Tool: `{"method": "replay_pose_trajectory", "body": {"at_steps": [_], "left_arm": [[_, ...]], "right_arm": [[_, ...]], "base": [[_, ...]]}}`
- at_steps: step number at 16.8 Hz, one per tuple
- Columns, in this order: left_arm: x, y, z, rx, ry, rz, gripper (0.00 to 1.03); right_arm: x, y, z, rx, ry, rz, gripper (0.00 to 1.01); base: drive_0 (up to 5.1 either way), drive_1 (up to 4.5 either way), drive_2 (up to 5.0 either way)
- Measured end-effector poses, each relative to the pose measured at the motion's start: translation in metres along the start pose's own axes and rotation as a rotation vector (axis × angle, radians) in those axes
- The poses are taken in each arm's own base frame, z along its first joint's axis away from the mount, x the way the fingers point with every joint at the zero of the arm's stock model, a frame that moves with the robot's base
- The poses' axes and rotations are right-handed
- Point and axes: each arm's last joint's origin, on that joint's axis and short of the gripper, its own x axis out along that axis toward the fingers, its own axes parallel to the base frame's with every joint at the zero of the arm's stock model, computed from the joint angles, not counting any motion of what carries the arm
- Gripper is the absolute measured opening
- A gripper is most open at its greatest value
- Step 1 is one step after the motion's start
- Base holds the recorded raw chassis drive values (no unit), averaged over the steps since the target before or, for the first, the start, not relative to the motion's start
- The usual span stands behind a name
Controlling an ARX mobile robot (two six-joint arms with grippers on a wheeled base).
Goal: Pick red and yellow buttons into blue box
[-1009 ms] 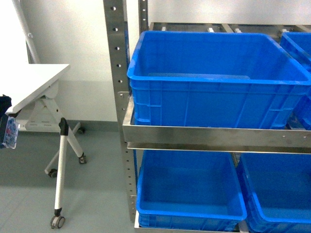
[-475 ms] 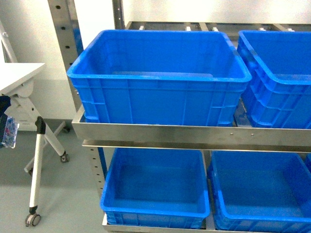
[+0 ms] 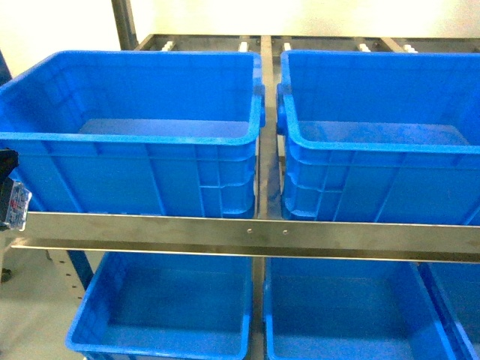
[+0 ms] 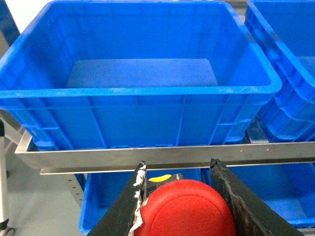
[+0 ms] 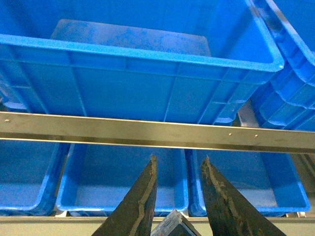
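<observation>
The red button (image 4: 184, 209) shows its round cap in the left wrist view. My left gripper (image 4: 177, 163) is shut on it, one dark finger on each side. A blue box (image 4: 138, 91) stands on the upper shelf just ahead of and above that gripper, and it looks empty. My right gripper (image 5: 179, 159) holds a clear-and-black blocky base (image 5: 174, 225) low between its fingers. The cap of that base is hidden, so I cannot tell its colour. The head view shows two blue boxes side by side, left (image 3: 127, 139) and right (image 3: 375, 142).
A steel shelf rail (image 3: 247, 232) runs across in front of the upper boxes. More blue boxes (image 3: 165, 315) sit on the lower shelf. A narrow gap (image 3: 266, 127) separates the two upper boxes. A small clear-and-dark thing (image 3: 11, 199) shows at the head view's left edge.
The head view has shifted right along the rack. The white folding table has almost left the view. Two upper boxes now fill it, nearer than before.
</observation>
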Motion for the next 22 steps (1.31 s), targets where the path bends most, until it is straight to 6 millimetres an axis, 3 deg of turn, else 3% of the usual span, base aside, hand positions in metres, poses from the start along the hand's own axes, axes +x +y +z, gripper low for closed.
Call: {"method": "replay_pose_trajectory", "body": {"at_steps": [13, 22], "left_arm": [[0.0000, 0.0000, 0.0004, -0.001, -0.004, 0.000, 0.31], [0.0003, -0.0003, -0.0005, 0.001, 0.003, -0.003, 0.31]], "right_arm": [[0.0000, 0.0000, -0.0001, 0.000, 0.001, 0.000, 0.26], [0.0000, -0.0001, 0.0001, 0.000, 0.000, -0.002, 0.26]], "base": [[4.4, -0.01, -4.1], [0.0, 0.00, 0.0]]}}
